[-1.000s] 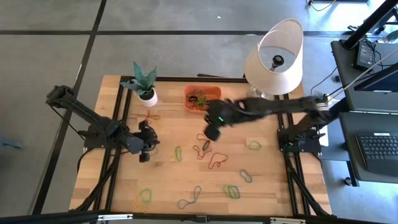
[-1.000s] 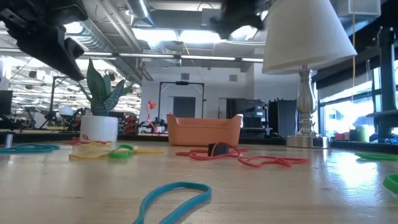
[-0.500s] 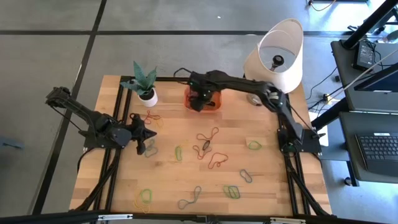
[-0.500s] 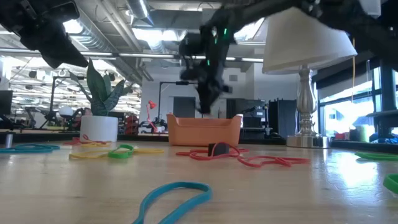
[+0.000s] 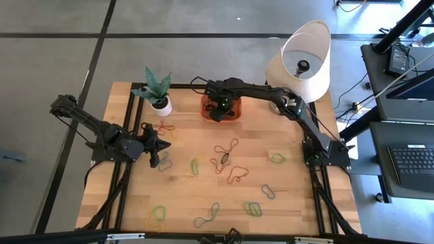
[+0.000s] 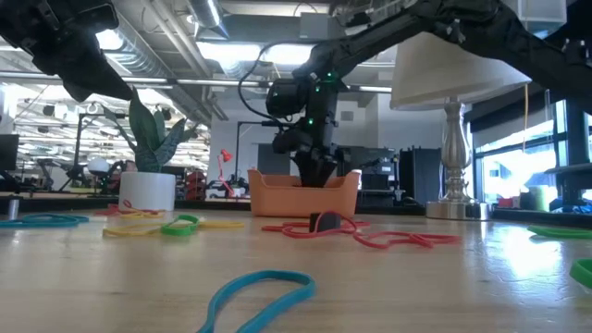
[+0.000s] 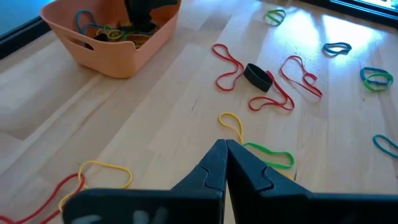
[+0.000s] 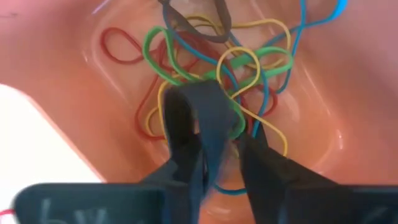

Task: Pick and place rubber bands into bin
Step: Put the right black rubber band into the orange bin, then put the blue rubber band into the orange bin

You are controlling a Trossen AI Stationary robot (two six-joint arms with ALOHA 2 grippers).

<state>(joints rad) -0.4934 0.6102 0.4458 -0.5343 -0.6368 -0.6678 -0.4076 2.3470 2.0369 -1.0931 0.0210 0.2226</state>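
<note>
Bands [image 5: 226, 148]: thin floppy loops, red, green, yellow, blue, black, strewn over the middle and lower table [image 5: 285, 196], long axes every which way; tangled heap [image 8: 211, 68] already in bin. Bin [image 5: 204, 102]: small orange tray, rounded corners, upper centre of high view, long axis left-right. Right gripper [image 8: 219, 140] down inside bin, fingers parted a little, a grey-black band [image 8: 209, 134] draped between them, still touching. Left gripper [image 7: 226, 152] at left-centre above table, shut tight, empty. No legible writing anywhere.
</note>
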